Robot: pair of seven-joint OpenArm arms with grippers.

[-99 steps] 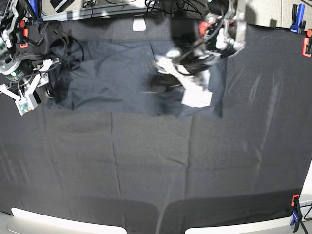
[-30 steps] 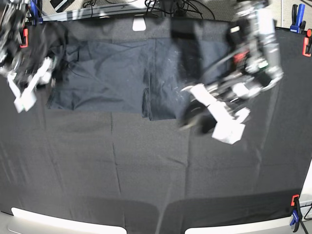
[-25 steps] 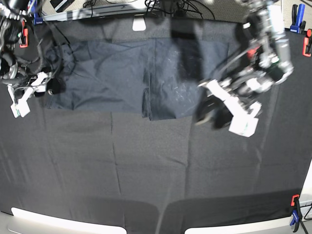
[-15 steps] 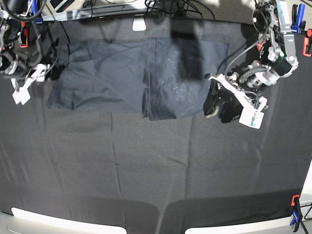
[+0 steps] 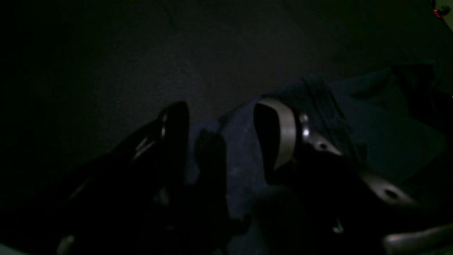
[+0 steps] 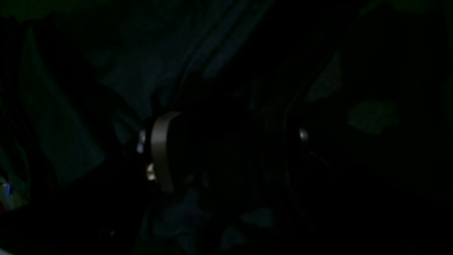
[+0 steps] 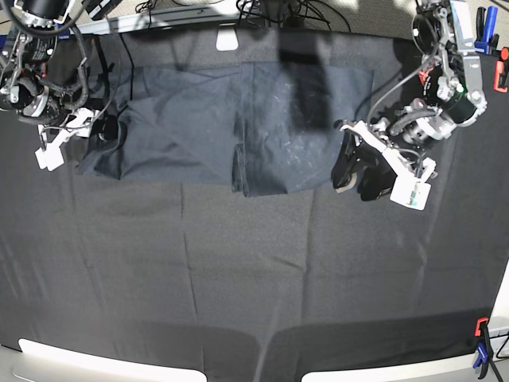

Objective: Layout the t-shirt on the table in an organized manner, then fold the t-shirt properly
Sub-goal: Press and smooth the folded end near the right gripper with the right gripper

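Note:
The dark t-shirt (image 7: 199, 127) lies spread in a wide band across the far part of the black-clothed table (image 7: 238, 278), with a vertical fold line near its middle. My left gripper (image 7: 355, 179) hovers open at the shirt's near right corner. In the left wrist view its open jaws (image 5: 221, 120) stand over the edge of the bluish shirt (image 5: 371, 134), with nothing pinched. My right gripper (image 7: 99, 134) sits at the shirt's rumpled left edge. The right wrist view is very dark. There the right gripper (image 6: 230, 141) has its fingers wide apart over the shirt's folds (image 6: 159, 63).
Red-orange clamps (image 7: 501, 76) (image 7: 480, 326) hold the cloth at the right corners, beside a blue clamp (image 7: 485, 20). A white object (image 7: 227, 38) and cables lie along the far edge. White fittings (image 7: 103, 366) border the near edge.
The left arm swung from over the shirt out to its right corner and has held still for the last half second. The right gripper moved in to the shirt's left edge.

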